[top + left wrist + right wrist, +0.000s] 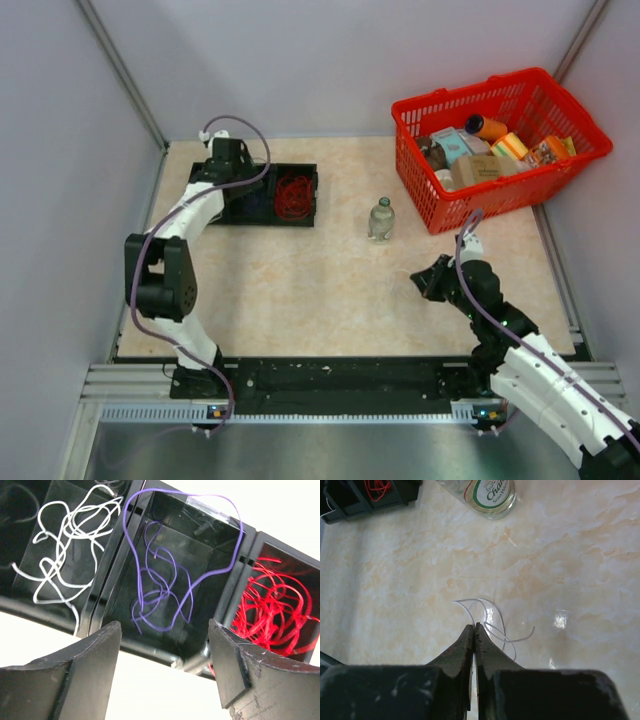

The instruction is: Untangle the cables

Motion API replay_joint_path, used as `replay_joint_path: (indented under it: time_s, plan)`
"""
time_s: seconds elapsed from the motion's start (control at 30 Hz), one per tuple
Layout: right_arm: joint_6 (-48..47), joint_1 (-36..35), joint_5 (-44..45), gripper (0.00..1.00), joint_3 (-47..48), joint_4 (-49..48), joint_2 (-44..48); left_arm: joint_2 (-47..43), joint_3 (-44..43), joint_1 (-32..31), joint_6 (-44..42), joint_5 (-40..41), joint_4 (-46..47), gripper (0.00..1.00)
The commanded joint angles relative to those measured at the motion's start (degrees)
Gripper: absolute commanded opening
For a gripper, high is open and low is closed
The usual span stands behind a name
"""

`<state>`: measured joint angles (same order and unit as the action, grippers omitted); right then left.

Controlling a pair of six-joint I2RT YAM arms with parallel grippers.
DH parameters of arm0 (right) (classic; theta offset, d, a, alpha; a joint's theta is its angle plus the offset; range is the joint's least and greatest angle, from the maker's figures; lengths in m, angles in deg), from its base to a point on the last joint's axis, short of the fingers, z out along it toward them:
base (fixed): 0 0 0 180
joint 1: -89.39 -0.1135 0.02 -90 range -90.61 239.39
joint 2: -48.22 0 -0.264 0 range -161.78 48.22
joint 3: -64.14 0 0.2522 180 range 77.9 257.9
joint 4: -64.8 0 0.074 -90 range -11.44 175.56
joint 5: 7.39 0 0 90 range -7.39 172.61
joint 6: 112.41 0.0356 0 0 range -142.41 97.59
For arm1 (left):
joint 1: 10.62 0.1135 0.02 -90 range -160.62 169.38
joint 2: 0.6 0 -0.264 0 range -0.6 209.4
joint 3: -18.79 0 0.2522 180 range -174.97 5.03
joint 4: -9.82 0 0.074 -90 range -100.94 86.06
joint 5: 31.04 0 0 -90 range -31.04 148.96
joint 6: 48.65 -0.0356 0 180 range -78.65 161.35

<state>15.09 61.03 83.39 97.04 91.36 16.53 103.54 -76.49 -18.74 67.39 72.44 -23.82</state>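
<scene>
The white cable (65, 545), purple cable (165, 575) and red cable (272, 612) each lie in their own compartment of the black tray (117, 555). My left gripper (165, 625) hangs above them, spread wide and empty. My right gripper (474, 626) is clenched over the table (560, 555) with a loose white strand (490, 601) at its tips; I cannot tell if it is pinched

Plain pale grey walls (350, 60) close in the scene at the back and both sides, with slanted metal posts (121, 70) at the corners. The tabletop (300, 290) is glossy beige marble-patterned, catching bright glints. A ribbed aluminium rail (340, 413) edges its near side.
</scene>
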Motion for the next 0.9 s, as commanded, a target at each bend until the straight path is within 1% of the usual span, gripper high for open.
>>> replay_joint_path:
  time_s: [0.0,0.03,0.07,0.1,0.13,0.2,0.27,0.3,0.4,0.47,0.53,0.6,0.67,0.73,0.77,0.8,0.87]
  plan:
    - [-1.7,0.1,-0.4,0.0,1.5,-2.3,-1.5,-13.6,5.1,0.4,3.2,-3.5,2.1,0.75]
    - [-2.2,0.1,-0.4,0.0,1.9,-2.3,-2.3,-15.7,6.0,0.4,3.4,-5.5,2.0,0.75]
    - [-2.7,0.1,-2.4,0.0,2.3,-2.4,-3.1,-18.0,7.2,0.4,3.7,-7.7,1.7,0.75]
    - [-3.1,0.1,-3.6,0.0,2.7,-2.6,-3.9,-20.2,8.9,0.2,4.5,-10.7,1.5,0.73]
    - [-3.4,0.1,-5.0,0.0,2.8,-3.5,-4.8,-22.9,11.4,-0.1,5.5,-15.7,2.9,0.7]
    - [-3.0,0.1,-9.5,0.0,2.5,-6.3,-6.3,-28.3,19.1,-1.7,6.2,-25.3,9.6,0.68]
    - [-1.6,-1.1,-13.2,0.0,2.0,-10.4,-7.9,-33.4,27.0,-5.0,5.7,-31.4,15.9,0.68]
    - [-0.9,-2.4,-13.8,0.0,2.0,-12.3,-9.0,-34.9,29.9,-7.4,4.4,-33.7,17.3,0.68]
    - [0.2,-8.7,-12.6,0.0,3.8,-16.5,-12.8,-39.7,34.9,-14.1,1.6,-32.6,14.4,0.69]
    - [2.0,-12.5,-12.8,0.0,4.6,-20.2,-15.9,-44.6,39.5,-17.4,2.3,-34.3,16.2,0.69]
    - [5.6,-13.9,-17.3,0.0,4.2,-27.3,-20.2,-50.1,44.1,-18.4,3.3,-35.9,18.6,0.7]
    - [8.3,-14.1,-20.7,0.0,4.2,-33.8,-23.2,-54.4,46.8,-18.5,3.3,-35.7,18.7,0.72]
    - [9.2,-14.1,-20.0,0.0,4.9,-34.3,-24.5,-56.4,48.2,-18.5,3.1,-35.4,17.5,0.73]
    - [8.7,-14.1,-16.9,0.0,5.6,-31.0,-24.7,-56.6,48.6,-18.5,3.1,-34.6,15.8,0.73]
    - [7.3,-14.1,-14.7,0.0,6.4,-28.4,-24.4,-56.2,47.9,-18.5,3.7,-32.0,13.5,0.72]
    - [6.1,-14.1,-13.0,0.0,7.2,-24.0,-24.1,-55.8,46.9,-18.5,4.3,-26.9,11.1,0.72]
    - [4.1,-14.1,-10.6,0.0,8.2,-19.1,-23.3,-54.0,42.5,-18.3,5.5,-14.1,5.8,0.73]
